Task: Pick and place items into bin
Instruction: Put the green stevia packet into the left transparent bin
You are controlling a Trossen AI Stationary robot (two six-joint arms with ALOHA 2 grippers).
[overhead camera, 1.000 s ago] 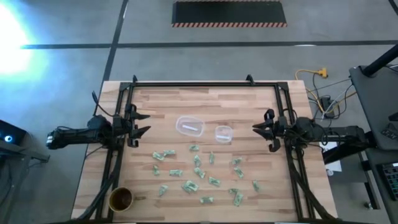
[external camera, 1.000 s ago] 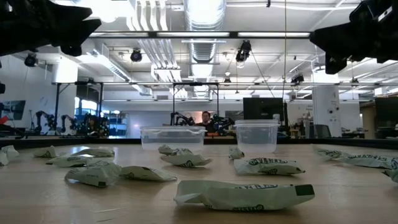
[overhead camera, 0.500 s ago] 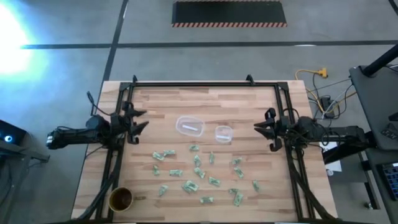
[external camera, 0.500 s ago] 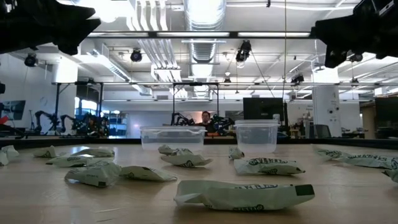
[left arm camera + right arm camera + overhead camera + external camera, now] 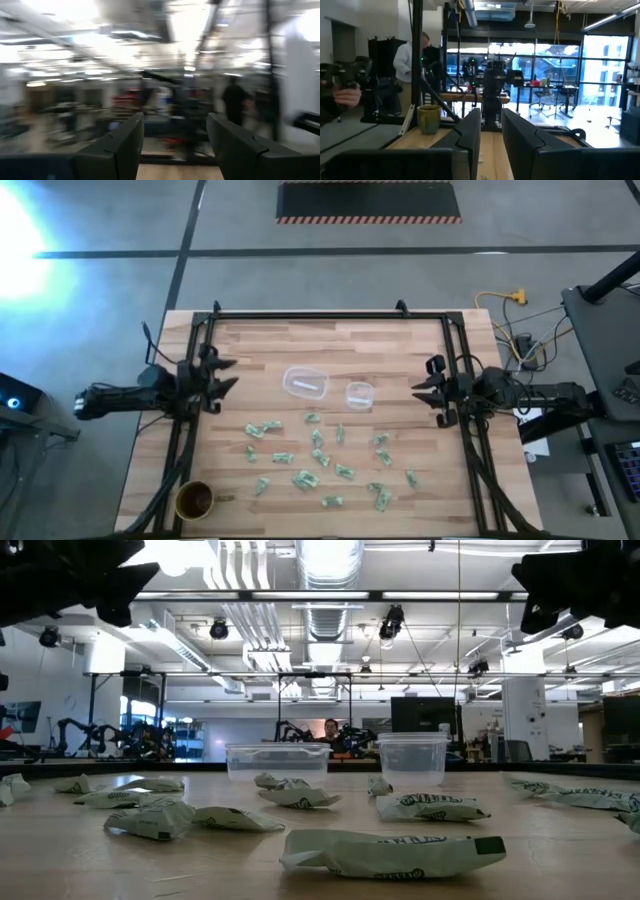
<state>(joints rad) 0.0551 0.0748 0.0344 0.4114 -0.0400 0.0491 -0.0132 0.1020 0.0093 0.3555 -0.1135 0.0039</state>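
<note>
- Across the near half of the worktop (image 5: 400,350) lie the items (image 5: 318,452), small crinkled packets in pale green and white, scattered loosely, each one flat on the wood.
- Beyond them sit two clear bins, the wide bin (image 5: 306,382) and the small bin (image 5: 359,394), side by side near the middle.
- A round brown cup (image 5: 194,499) stands at the left near corner.
- Left pincer (image 5: 226,374) hangs over the left edge, fingers about half open, holding nothing.
- Right pincer (image 5: 424,389) hovers at the right edge, fingers only narrowly apart, nothing between them.
</note>
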